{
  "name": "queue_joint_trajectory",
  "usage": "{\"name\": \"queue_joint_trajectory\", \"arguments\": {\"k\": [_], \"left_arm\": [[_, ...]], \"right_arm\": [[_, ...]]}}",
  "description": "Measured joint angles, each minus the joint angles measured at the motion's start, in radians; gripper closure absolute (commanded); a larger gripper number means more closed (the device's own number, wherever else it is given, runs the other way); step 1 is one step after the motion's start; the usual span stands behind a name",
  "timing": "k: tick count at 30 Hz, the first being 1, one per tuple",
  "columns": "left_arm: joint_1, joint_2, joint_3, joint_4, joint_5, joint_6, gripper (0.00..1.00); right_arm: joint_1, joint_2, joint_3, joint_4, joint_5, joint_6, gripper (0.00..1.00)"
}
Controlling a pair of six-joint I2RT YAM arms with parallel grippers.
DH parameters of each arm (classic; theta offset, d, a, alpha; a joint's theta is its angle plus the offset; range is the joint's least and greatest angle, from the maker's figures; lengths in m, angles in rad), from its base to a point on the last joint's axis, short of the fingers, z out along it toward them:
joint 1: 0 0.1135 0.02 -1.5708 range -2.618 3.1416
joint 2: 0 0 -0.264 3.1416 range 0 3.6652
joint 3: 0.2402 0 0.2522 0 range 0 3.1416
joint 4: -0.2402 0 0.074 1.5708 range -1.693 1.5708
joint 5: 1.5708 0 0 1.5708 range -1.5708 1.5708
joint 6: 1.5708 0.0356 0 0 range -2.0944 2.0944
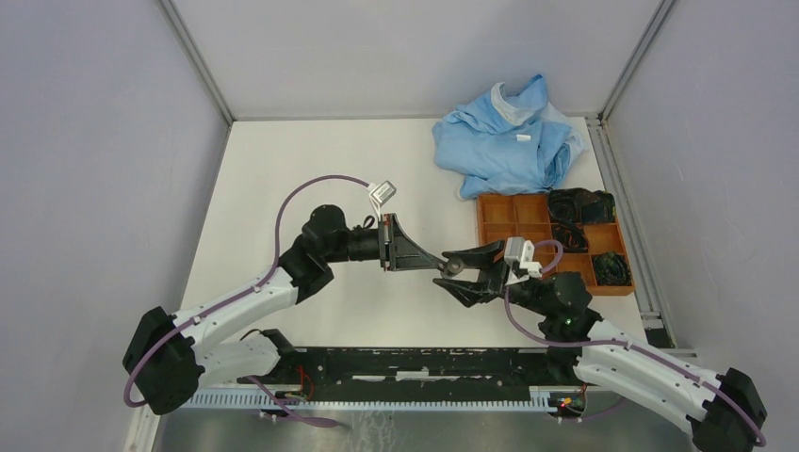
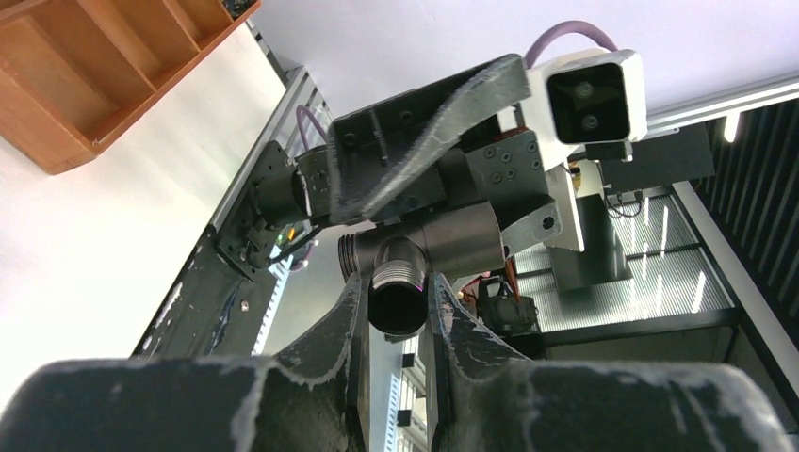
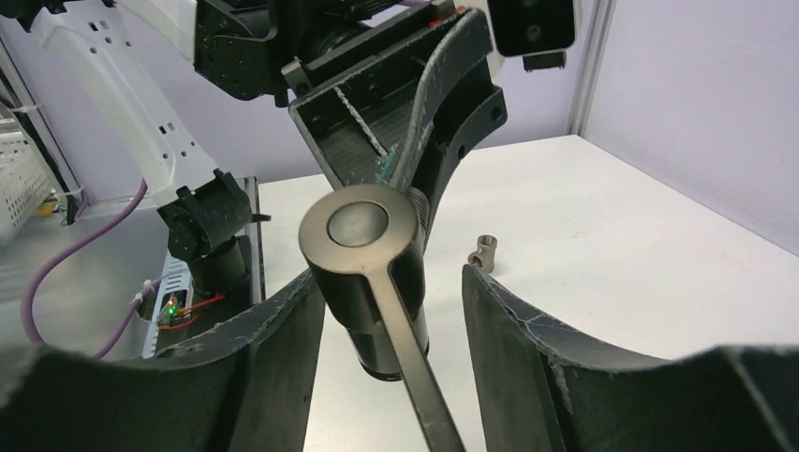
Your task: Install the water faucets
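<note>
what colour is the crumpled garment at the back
The garment is light blue; top external view.

- The left gripper [image 2: 398, 325] pinches the threaded stem of the dark grey T-shaped fitting [image 2: 450, 237] between its 2 fingers [image 2: 350, 325].
- A white camera [image 2: 586, 94] sits above.
- A wooden tray [image 2: 104, 66] lies upper left.

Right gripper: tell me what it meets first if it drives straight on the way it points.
The faucet, standing between the right gripper's open fingers, almost at once; the left gripper, clamped on its threaded end, sits close behind, though depth is unclear.
</note>
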Motion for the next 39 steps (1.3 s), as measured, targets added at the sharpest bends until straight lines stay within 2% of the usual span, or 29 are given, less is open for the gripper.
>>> {"name": "queue_joint_trajectory", "arguments": {"k": [3,8,15,20,23,27,29,33,34,36,39], "left_arm": [[0.0,0.0,0.0,0.024,0.0,0.0,0.98],[-0.002,0.001,-0.001,0.045,0.0,-0.001,0.98],[-0.002,0.008,-0.008,0.05,0.0,-0.001,0.98],[-0.002,0.021,-0.008,0.052,0.0,-0.002,0.98],[-0.002,0.027,-0.008,0.052,0.0,-0.008,0.98],[-0.002,0.027,-0.008,0.055,-0.001,-0.025,0.98],[-0.002,0.027,-0.009,0.058,-0.002,-0.03,0.98],[-0.002,0.027,-0.011,0.061,-0.005,-0.044,0.98],[-0.001,0.027,-0.013,0.063,-0.005,-0.046,0.98],[-0.001,0.027,-0.014,0.066,-0.005,-0.049,0.98],[-0.002,0.027,-0.019,0.073,-0.006,-0.052,0.98]], "right_arm": [[0.0,0.022,-0.007,0.021,0.005,0.016,0.38],[0.0,0.04,-0.043,0.064,0.014,0.041,0.51],[0.0,0.029,-0.057,0.108,0.031,0.061,0.42],[0.0,0.011,-0.057,0.135,0.03,0.061,0.42],[0.0,0.01,-0.057,0.147,0.029,0.058,0.47],[0.0,0.023,-0.057,0.164,0.021,0.058,0.64],[0.0,0.032,-0.057,0.178,0.018,0.057,0.65],[0.0,0.041,-0.057,0.189,0.012,0.058,0.64],[0.0,0.042,-0.057,0.19,0.012,0.058,0.62],[0.0,0.045,-0.057,0.191,0.012,0.058,0.5],[0.0,0.048,-0.057,0.192,0.011,0.063,0.46]]}}
